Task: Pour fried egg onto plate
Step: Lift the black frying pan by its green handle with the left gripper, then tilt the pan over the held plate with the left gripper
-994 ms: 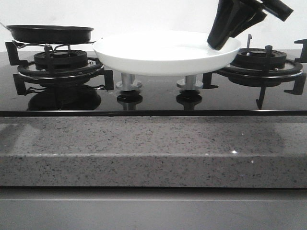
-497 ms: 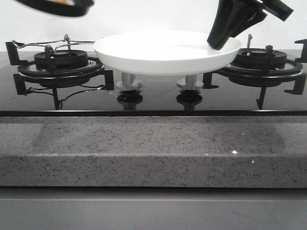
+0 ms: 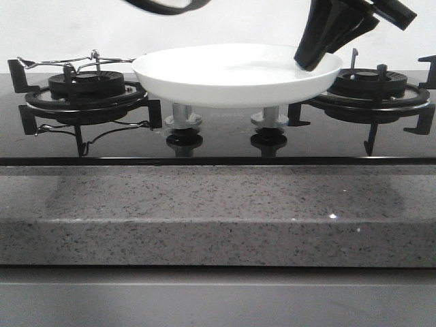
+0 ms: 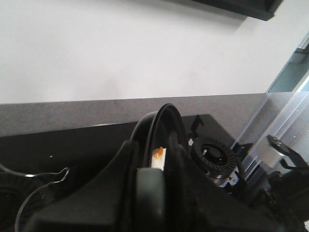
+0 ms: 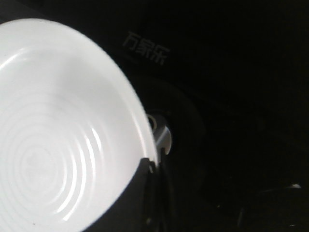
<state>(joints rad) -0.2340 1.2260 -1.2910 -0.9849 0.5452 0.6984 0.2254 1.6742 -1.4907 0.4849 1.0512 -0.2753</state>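
Right tool (image 3: 315,60) clamped on plate (image 3: 231,78) rim, angled downward

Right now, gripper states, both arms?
Left gripper: shut on the pan handle, pan lifted above the stove.
Right gripper: shut on the plate rim, holding it over the knobs.

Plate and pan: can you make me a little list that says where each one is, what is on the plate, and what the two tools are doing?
plate: held level above the stove knobs, between the two burners
plate contents: nothing visible, egg not on it
frying pan: lifted high, only its underside shows at the top edge
left burner: bare
right tool: clamped on the plate's right rim
left tool: grips the pan's handle
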